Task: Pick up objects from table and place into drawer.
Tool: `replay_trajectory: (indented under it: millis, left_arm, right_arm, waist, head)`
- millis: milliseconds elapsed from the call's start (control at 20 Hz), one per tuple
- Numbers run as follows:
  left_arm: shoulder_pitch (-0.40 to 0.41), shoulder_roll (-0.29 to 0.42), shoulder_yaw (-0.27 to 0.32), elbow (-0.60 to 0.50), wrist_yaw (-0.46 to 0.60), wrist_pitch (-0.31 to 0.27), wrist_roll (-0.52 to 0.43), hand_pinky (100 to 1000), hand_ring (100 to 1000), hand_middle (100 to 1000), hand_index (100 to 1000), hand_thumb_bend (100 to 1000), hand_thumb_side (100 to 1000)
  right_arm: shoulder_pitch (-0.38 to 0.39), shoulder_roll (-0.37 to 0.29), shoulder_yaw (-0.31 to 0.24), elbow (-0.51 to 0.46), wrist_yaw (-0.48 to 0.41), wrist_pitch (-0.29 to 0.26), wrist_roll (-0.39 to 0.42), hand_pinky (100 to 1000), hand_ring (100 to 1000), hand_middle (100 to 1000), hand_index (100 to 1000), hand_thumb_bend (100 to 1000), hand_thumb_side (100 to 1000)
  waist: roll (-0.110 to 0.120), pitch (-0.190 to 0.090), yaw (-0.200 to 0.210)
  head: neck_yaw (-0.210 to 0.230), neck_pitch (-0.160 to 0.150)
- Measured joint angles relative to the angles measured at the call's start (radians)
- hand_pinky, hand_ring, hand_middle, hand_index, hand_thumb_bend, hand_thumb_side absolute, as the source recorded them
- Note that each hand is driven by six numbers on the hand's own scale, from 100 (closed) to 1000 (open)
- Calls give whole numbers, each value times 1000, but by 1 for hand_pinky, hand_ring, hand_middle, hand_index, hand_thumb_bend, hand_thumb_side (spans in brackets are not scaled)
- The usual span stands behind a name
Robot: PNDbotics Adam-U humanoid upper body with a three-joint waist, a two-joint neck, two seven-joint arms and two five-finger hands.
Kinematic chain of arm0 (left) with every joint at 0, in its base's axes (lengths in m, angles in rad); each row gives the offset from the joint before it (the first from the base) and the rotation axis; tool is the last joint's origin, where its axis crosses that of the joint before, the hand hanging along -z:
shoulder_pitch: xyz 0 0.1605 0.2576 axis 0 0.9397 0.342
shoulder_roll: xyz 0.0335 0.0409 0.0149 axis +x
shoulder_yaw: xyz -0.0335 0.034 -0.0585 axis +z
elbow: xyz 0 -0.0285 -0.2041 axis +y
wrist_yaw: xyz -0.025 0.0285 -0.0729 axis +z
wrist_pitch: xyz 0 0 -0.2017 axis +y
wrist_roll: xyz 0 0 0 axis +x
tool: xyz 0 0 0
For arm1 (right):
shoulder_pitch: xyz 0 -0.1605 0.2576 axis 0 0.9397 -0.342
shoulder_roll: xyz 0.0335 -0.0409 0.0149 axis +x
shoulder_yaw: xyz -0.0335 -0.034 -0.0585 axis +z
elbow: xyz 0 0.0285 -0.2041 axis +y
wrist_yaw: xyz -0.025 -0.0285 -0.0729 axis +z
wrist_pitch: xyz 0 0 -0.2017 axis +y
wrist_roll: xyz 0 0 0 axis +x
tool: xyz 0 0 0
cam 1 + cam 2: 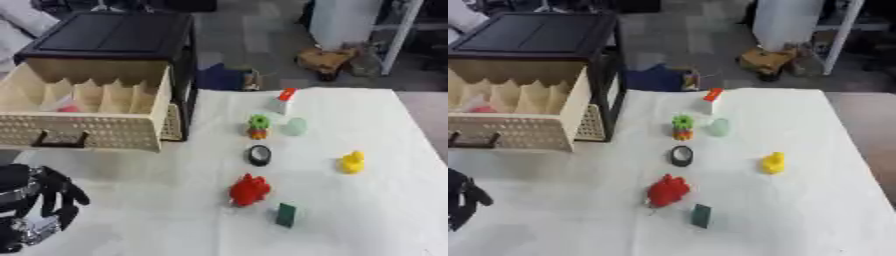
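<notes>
**benchfan:** Over at the table's (385, 165) left edge the cream drawer (87, 131) was already pulled wide open, dividers showing, with something reddish (68, 107) sitting in one of the left compartments. So I'd guess one item was done, tops. Couldn't make out what it was.

**armwatcher:** Yeah, most of the job looked left to do. Down the middle of the table I counted a white bottle with a red cap (283, 101) nearest the far edge, then a green-topped toy (258, 126) just beside a pale green object (297, 126), a black ring (259, 155), a red toy (249, 190) and a dark green block (286, 215) closest to the near edge. Yellow duck (352, 162) sat off toward the right edge, well apart from the rest.

**benchfan:** And the hands?

**armwatcher:** Left hand (48, 200) hung at the near left corner, fingers relaxed, nothing in it. Right hand wasn't in either view.

**benchfan:** Room to move looked fine, I'd say. Bare cloth between the left hand and the red toy, and between the row and the drawer front. Only snag I'd flag: the drawer overhangs that left edge, so anything carried across needs to clear its front wall.
</notes>
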Motion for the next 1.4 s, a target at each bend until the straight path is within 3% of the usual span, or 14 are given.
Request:
replay_trajectory:
  millis: [550, 1400]
  left_arm:
    - [-34, -35, -15, 0, -58, 62, -19, 316, 484, 590, 833, 100, 1000]
    - [-89, -68, 4, 0, -149, 145, -36, 335, 521, 589, 844, 100, 1000]
  right_arm:
    - [0, 10, 1, 0, 0, 1, 9, 638, 658, 631, 855, 100, 902]
    - [0, 17, 1, 0, 0, 4, 20, 642, 658, 632, 857, 100, 895]
  waist:
    - [-1, 9, -9]
    - [0, 15, -14]
  head:
    - [-17, 0]
    - [18, -10]
